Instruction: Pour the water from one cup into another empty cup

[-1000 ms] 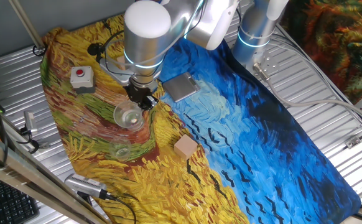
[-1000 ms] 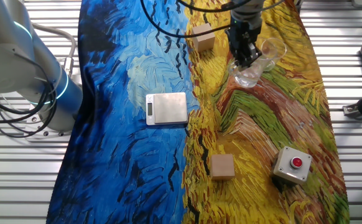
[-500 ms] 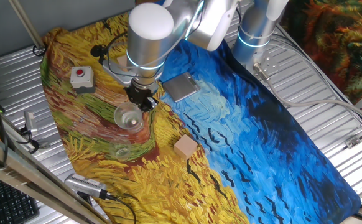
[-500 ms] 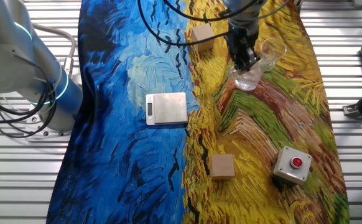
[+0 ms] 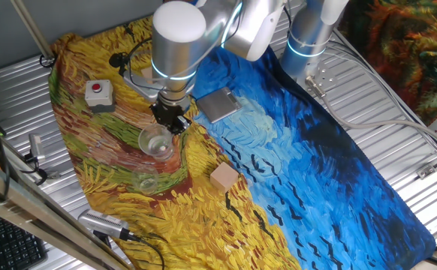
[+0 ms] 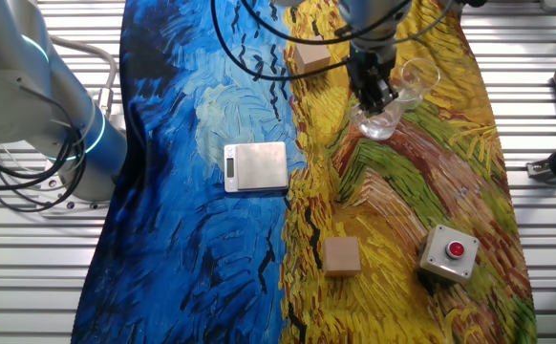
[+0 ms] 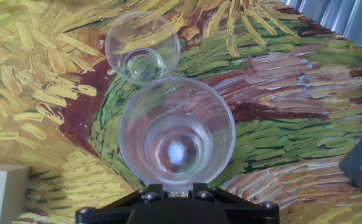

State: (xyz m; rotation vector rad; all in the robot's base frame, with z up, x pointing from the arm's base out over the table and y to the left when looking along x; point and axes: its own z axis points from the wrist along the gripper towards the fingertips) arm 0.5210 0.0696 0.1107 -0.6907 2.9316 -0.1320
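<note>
Gripper (image 5: 170, 120) pinching larger tumbler (image 7: 176, 132) at near rim; we see it barely shifted since a second ago. Smaller cup (image 7: 143, 47) just beyond. We count two cups, two wooden blocks (image 6: 341, 256).

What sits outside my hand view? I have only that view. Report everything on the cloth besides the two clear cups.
Observer: A flat silver scale lies on the blue part of the painted cloth, beyond the end effector.
Operator: Name the pale corner at my left edge.
Observer: It is a tan wooden cube. A second tan cube sits near a grey box with a red button.
Operator: Tell me if the cups touch.
Observer: No. The smaller clear cup stands apart from the larger clear tumbler.
</note>
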